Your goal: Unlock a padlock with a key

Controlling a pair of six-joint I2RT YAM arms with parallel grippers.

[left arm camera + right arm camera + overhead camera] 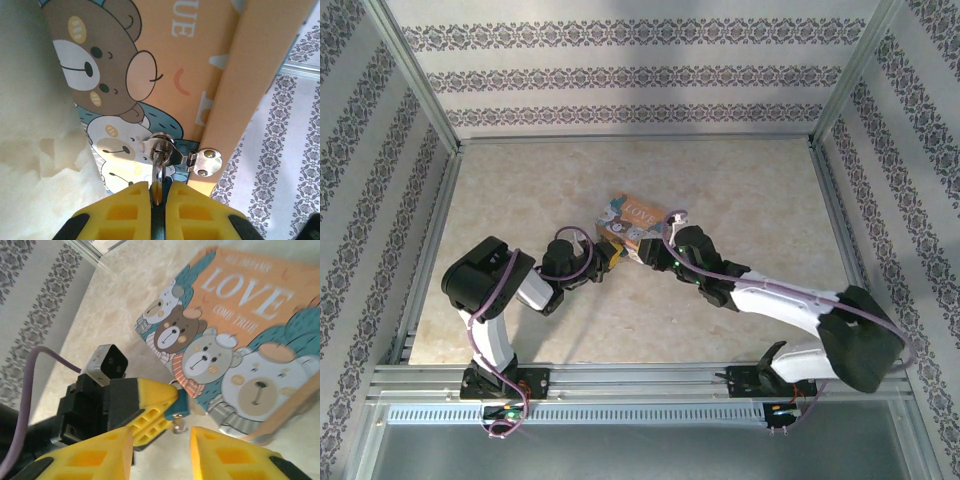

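Observation:
The padlock (178, 405) is a tiny dark-blue body with a silvery shackle (159, 162). The shackle hangs through the metal hasp (161, 146) on the bear-print box (634, 224). My left gripper (159, 192) is shut on the lock body, its yellow fingers (150, 396) pinching it from both sides. The key (178, 426), a small grey metal piece, sticks out of the lock's underside. My right gripper (160, 436) is moving, open, well above the lock, its fingers not yet around the key and neither touching it. Both grippers are at the box's near edge (628, 254).
The box lies flat mid-table with its "LOVE" lid (240, 295) facing up. A hinged plate (207, 161) joins its orange side. Patterned walls (620, 70) and metal rails (620, 385) ring the pale tabletop (740, 190).

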